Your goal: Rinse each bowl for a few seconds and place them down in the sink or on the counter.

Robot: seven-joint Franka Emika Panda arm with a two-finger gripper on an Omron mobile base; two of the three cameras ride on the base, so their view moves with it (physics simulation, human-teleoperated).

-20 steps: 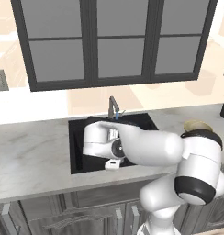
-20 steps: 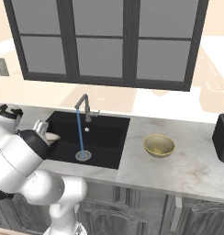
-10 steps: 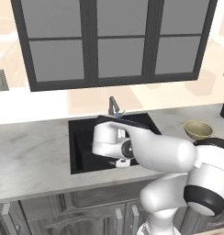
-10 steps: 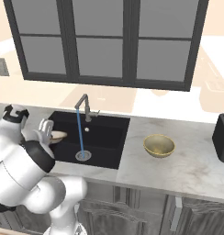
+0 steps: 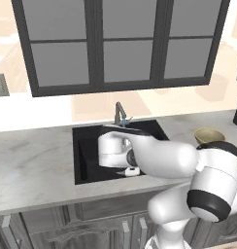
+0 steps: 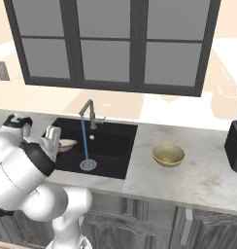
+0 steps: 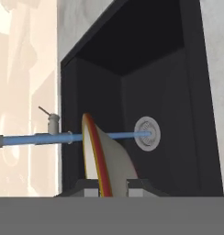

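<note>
The shallow bowl (image 7: 103, 161), cream inside with a tan-orange rim, is seen edge-on in the hand view. My gripper (image 7: 109, 186) is shut on its rim. In the right base view the same bowl (image 6: 67, 144) hangs over the left part of the black sink (image 6: 115, 138), just left of the blue water stream (image 6: 84, 141) that falls from the faucet (image 6: 89, 111) to the drain (image 6: 87, 165). In the hand view the stream (image 7: 36, 139) crosses at the bowl's rim. The olive-yellow bowl (image 6: 168, 154) stands on the counter (image 6: 188, 180), right of the sink.
A black appliance (image 6: 235, 141) stands on the counter at the far right. Dark-framed windows rise behind the faucet (image 5: 119, 114). My arm (image 5: 164, 158) spans the front of the sink (image 5: 89, 151). Grey cabinets run below the counter.
The gripper has carried the shallow bowl to the right across the sink, closer to the water stream. The olive-yellow bowl has stayed put.
</note>
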